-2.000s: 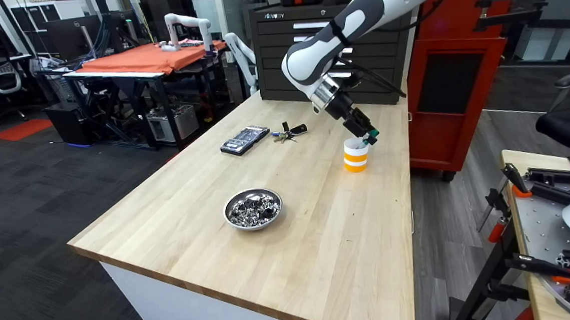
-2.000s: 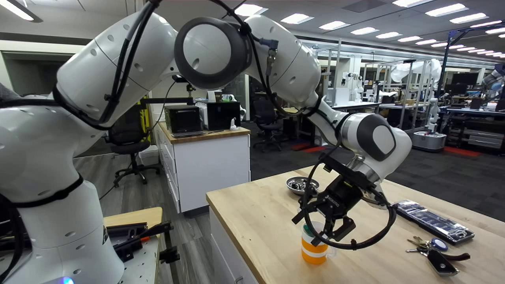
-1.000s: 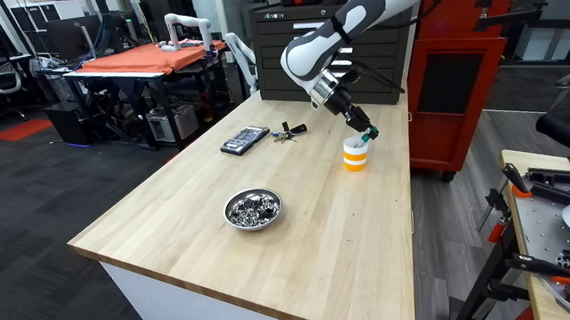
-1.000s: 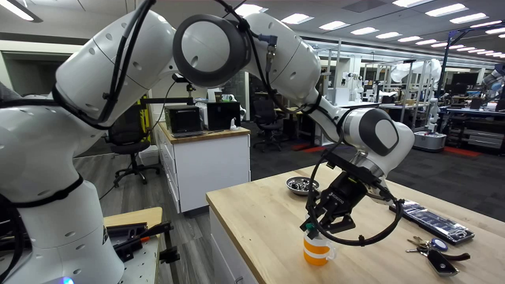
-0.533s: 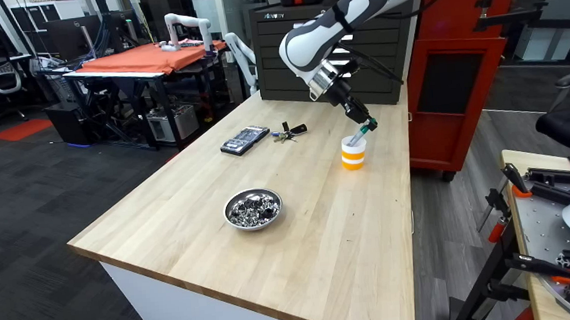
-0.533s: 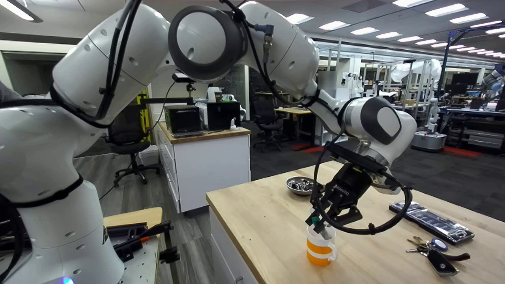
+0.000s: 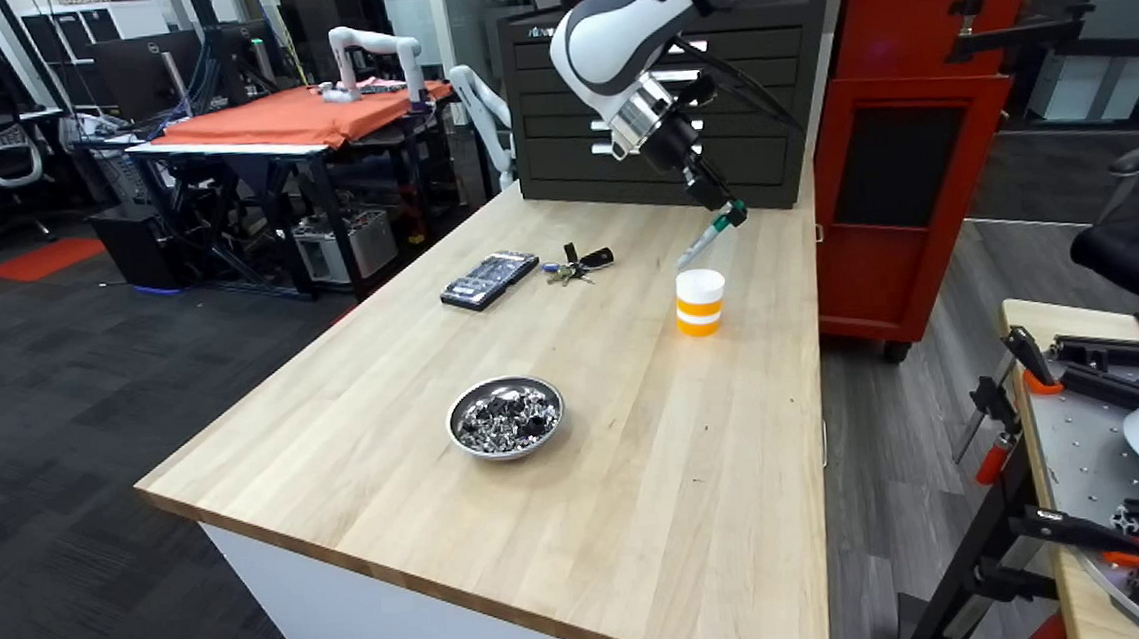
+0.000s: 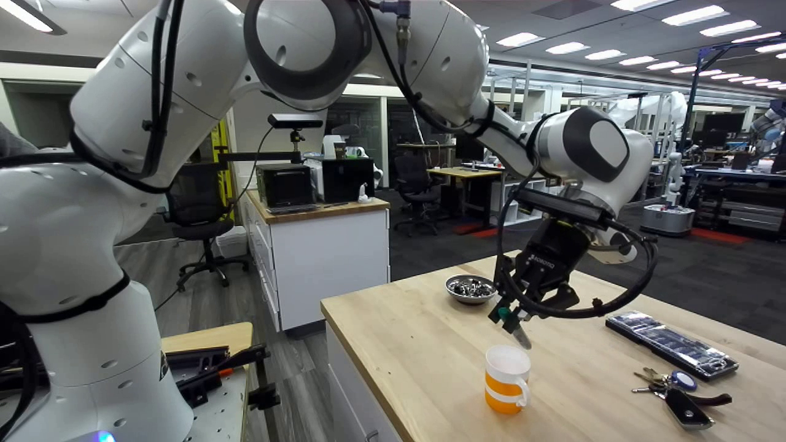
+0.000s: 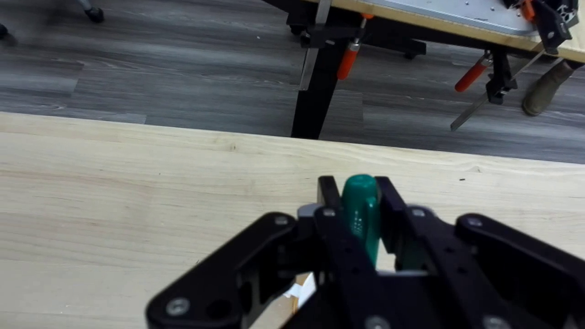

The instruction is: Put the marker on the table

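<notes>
My pincer [image 9: 357, 187]: narrow, clamped on a slim, green-capped marker [image 7: 710, 236] with a pale grey barrel. Fingers [image 9: 389, 195] press the cap; the barrel slants down from them, in the air above the pale wood-plank counter [image 7: 596, 548]. Below my pincer, near: an upright, orange-banded white mug [image 8: 505, 385], marker's lower end apart from it. Well apart from my pincer: a round metal bowl [image 8: 470, 301] of small parts [image 7: 507, 422].

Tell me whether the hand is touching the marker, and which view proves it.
Touching. The wrist view shows the marker with its green end clamped in the hand, a black finger against each side.
</notes>
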